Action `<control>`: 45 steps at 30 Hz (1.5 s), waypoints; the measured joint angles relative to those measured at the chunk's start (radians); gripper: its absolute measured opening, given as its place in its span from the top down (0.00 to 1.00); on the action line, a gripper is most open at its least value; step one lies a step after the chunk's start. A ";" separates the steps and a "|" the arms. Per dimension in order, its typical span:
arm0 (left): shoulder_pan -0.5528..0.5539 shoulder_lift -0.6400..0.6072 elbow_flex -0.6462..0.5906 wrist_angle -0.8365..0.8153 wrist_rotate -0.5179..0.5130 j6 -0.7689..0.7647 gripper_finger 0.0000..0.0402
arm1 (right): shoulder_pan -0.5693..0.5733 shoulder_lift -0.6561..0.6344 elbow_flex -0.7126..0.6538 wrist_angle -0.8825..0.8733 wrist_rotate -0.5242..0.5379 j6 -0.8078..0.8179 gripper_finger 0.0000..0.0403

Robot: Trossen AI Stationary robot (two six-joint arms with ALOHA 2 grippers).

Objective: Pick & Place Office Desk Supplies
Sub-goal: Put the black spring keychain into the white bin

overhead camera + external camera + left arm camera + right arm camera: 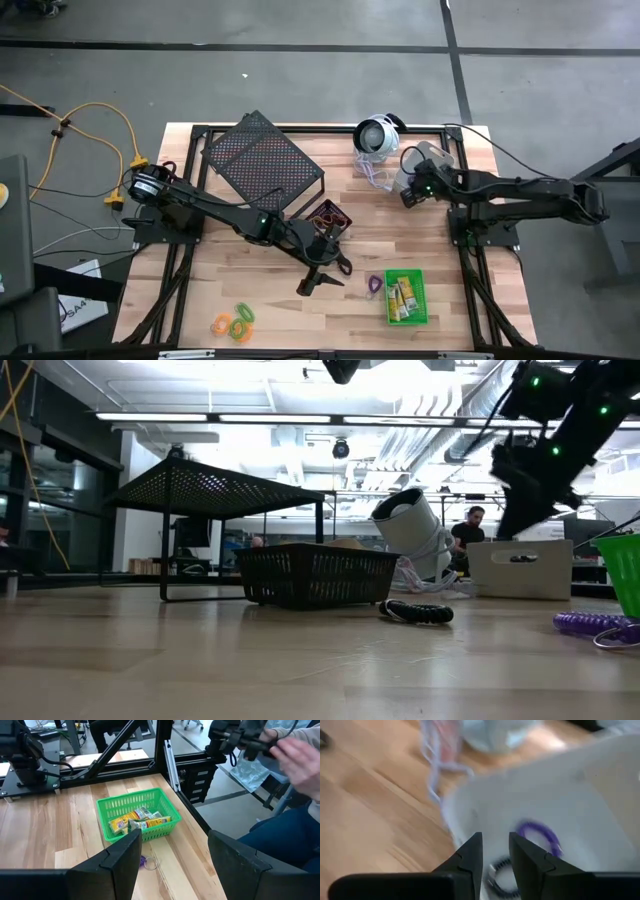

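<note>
A: Where was the right hand?

B: Over the grey bin at the far right of the bench, fingers a narrow gap apart, nothing btwn them. A purple loop lay inside the bin, w/ a darker loop beside it.

A: And the left hand?

B: Mid-bench, just in front of the black bin, fingers partly open, empty. From its wrist cam the green bin sat ahead, yellow pieces piled in it.

A: Other loops?

B: Another purple loop on the wood just left of the green bin. Two orange loops and two green loops near the front left edge, touching or nearly; couldn't tell which.

A: Rest of the bench?

B: Black mesh rack at the back left, round white device w/ cord next to the grey bin. A person's hand showed beyond the bench edge.
</note>
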 joint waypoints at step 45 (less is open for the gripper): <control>0.000 0.000 0.000 0.000 0.000 0.000 0.45 | 0.498 0.410 0.000 0.675 -0.206 -0.127 0.80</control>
